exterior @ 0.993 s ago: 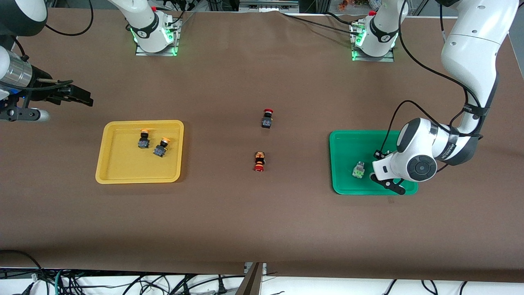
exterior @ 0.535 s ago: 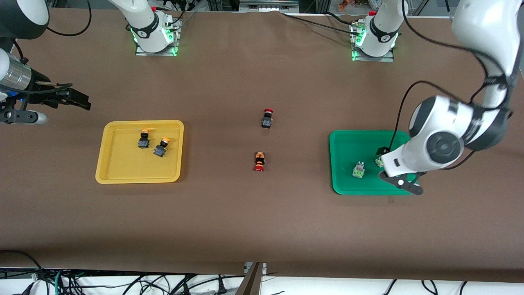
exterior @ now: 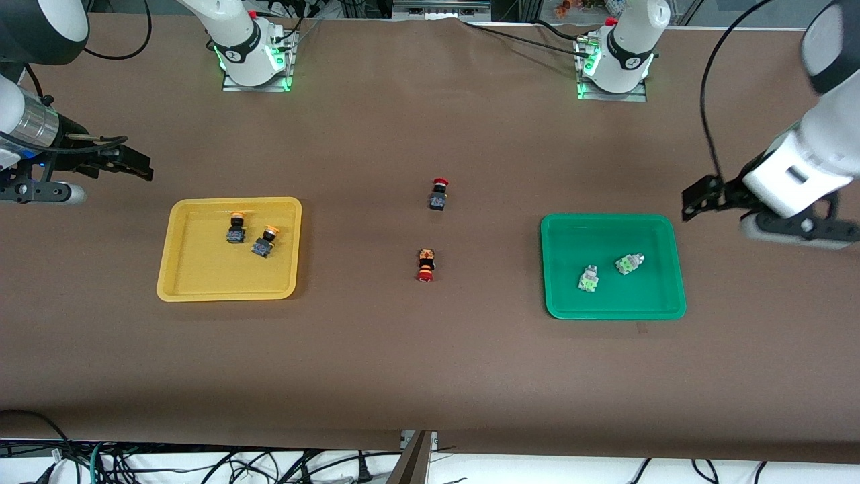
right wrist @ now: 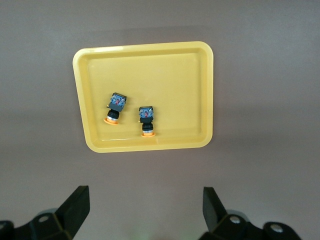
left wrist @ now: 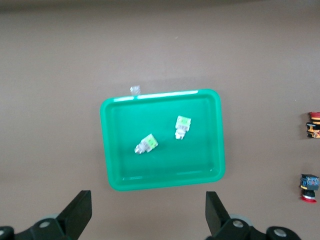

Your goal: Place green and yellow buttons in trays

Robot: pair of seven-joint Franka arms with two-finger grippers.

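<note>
2 green buttons (exterior: 588, 278) lie in the green tray (exterior: 557, 302); 2 yellow buttons (exterior: 236, 227) lie in the yellow tray (exterior: 201, 286). Left gripper (exterior: 699, 199) and right gripper (exterior: 131, 163) hover spread, empty, at the table's ends.

The left arm comes in at the right edge of the front view, its white wrist tilted and slightly blurred. The left gripper (exterior: 699, 199) hangs in the air, fingers (left wrist: 79, 214) spread wide and empty. The right arm enters at the upper left of that frame. The right gripper (exterior: 131, 165) points toward the frame's middle, its fingers (right wrist: 76, 206) also parted, holding nothing.
</note>
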